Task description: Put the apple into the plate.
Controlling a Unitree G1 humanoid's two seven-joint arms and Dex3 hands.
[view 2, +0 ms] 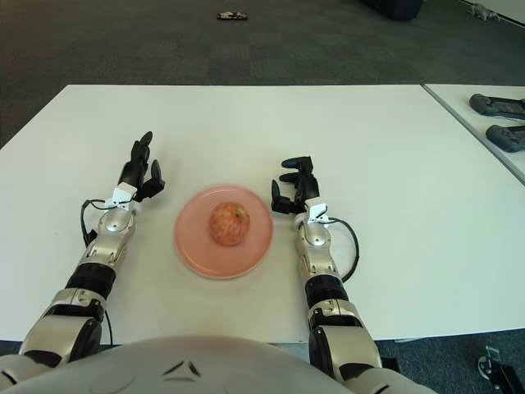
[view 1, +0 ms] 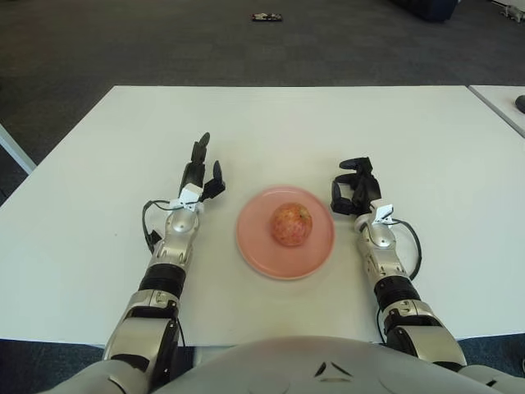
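Looking largest first, we saw the white table (view 1: 98, 213), then the pink plate (view 1: 254, 246) with the apple (view 1: 291, 224) sitting inside it. Left hand (view 1: 199, 170) was beside the plate, fingers spread, empty. Right hand (view 1: 353, 187) was curled, holding nothing.

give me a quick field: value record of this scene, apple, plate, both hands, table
apple: reddish apple, sitting in the pink plate, near its middle
plate: pink plate, flat on the table between the two hands
left hand: left hand, left of the plate, fingers spread, holding nothing, apart from the apple
right hand: right hand, right of the plate, fingers curled, holding nothing
table: white table
task state: apple is in the plate
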